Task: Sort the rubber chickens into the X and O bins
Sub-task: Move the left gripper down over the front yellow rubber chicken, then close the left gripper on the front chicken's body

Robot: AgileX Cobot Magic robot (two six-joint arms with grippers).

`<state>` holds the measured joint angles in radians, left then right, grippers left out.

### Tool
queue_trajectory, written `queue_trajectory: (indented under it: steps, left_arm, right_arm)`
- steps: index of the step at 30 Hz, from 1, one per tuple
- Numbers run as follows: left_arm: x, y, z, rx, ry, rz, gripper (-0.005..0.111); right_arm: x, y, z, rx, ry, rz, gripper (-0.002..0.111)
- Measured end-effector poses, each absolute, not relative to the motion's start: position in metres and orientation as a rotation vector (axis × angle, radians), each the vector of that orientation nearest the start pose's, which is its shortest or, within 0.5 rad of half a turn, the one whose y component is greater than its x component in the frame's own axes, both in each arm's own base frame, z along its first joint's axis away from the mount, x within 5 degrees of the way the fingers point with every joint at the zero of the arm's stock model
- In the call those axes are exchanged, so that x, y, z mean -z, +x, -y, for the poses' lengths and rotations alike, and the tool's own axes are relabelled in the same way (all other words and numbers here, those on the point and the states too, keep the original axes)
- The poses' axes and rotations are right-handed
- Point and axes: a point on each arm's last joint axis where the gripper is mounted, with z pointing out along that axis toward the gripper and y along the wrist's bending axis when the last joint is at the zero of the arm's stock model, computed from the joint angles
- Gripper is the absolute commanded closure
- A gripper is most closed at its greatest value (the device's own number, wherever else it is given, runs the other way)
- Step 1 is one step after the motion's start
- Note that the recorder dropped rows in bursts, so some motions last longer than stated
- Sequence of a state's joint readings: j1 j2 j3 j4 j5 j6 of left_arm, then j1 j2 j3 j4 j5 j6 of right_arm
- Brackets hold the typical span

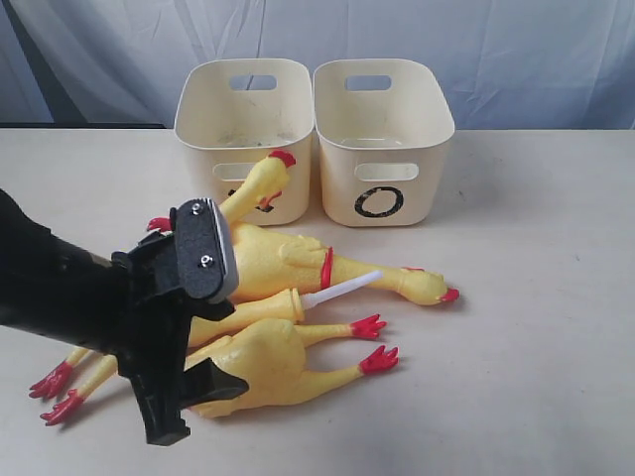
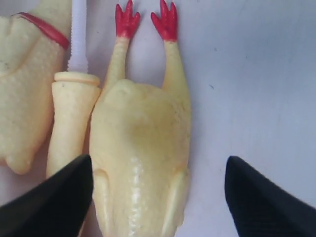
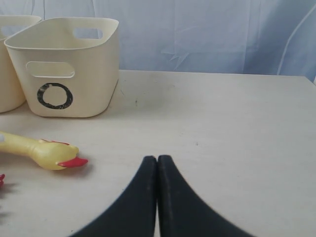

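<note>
Though outside the exterior view, right fingers press together.

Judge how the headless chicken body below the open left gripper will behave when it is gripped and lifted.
The headless body looks like soft rubber, so it is probably light and squashy in the left gripper. Its thin legs will likely droop. Its bumpy skin should resist slipping, and lying flat, it seems unlikely to roll.

left hand wide, right hand closed
</note>
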<state>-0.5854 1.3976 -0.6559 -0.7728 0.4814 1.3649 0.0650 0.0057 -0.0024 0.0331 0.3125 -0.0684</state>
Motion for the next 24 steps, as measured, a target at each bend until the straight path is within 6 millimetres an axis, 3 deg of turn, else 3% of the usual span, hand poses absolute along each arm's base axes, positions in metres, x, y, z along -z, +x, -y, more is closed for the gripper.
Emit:
queue_trajectory:
  steps: [12,24]
  left_arm:
    - [-0.163,0.201,0.166,0.383,1.635,-2.101,0.037]
    - [-0.156,0.203,0.169,0.395,1.664,-2.069,0.037]
  right_arm:
    - [-0.185,0.054,-0.004,-0.029,-0.099,-1.797,0.109]
    - [-0.185,0.054,-0.005,-0.031,-0.098,-1.797,0.109]
